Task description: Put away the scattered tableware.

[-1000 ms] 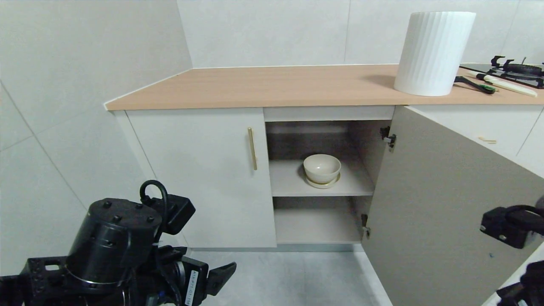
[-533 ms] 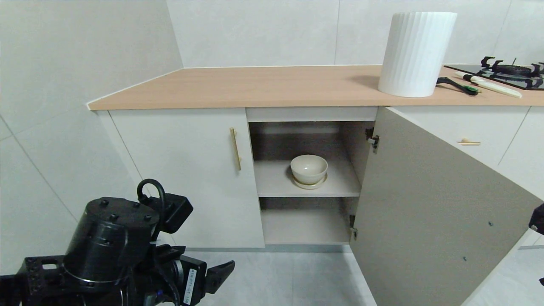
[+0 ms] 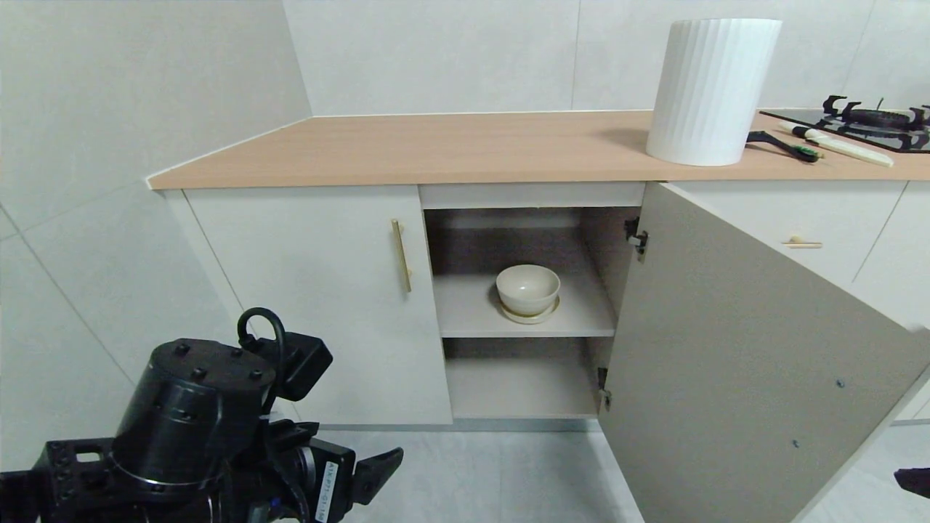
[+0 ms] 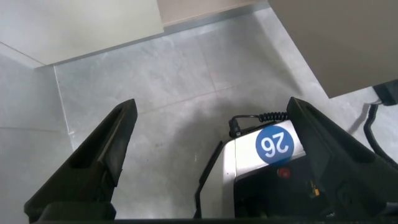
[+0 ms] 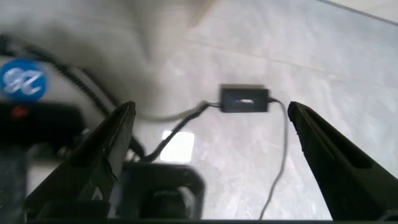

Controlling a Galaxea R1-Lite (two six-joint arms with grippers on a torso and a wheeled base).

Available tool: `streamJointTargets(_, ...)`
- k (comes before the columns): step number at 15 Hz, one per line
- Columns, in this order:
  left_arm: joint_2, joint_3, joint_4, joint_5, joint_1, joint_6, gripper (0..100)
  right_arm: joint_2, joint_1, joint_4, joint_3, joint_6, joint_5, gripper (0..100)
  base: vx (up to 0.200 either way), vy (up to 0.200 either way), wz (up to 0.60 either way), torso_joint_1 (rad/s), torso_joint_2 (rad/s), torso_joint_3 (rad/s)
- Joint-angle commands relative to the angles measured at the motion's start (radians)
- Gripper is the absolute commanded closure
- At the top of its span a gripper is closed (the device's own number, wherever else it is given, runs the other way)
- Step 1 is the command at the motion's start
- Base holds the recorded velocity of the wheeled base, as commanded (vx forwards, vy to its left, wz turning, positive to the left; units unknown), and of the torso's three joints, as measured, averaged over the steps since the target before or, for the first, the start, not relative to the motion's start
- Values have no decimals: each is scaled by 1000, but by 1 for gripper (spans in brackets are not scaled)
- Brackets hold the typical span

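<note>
Gaping wide and empty, left claw (image 4: 211, 106) and right claw (image 5: 211, 109) should likely ease the cupboard door (image 3: 726, 349) shut without jolting the bowl (image 3: 528, 288).

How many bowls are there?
1. The bowl sits on a small plate on the upper shelf of the open cabinet. More might hide behind the closed door.

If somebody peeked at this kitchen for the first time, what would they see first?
Probably the cupboard door swung wide open under the counter, with a cream bowl sitting on a little plate on the upper shelf inside. Next, the tall white ribbed container standing on the counter's right part.
</note>
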Motion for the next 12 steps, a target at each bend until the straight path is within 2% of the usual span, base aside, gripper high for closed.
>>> streamJointTargets(1, 3, 0, -1, 0, 0, -1, 0, 8, -108, -22, 0, -43, 4, 0, 0, 0, 0, 0, 0, 0)
streamJointTargets(4, 0, 0, -1, 0, 0, -1, 0, 31, -154, -60, 2, -48, 11, 0, 0, 0, 0, 0, 0, 0)
streamJointTargets(7, 0, 0, -1, 0, 0, -1, 0, 110, -237, -117, 7, -49, 18, 0, 0, 0, 0, 0, 0, 0)
streamJointTargets(10, -1, 0, -1, 0, 0, -1, 0, 185, -321, -197, 11, -51, 112, 0, 0, 0, 0, 0, 0, 0)
streamJointTargets(12, -1, 0, -1, 0, 0, -1, 0, 202, -341, -217, 11, -51, 139, 0, 0, 0, 0, 0, 0, 0)
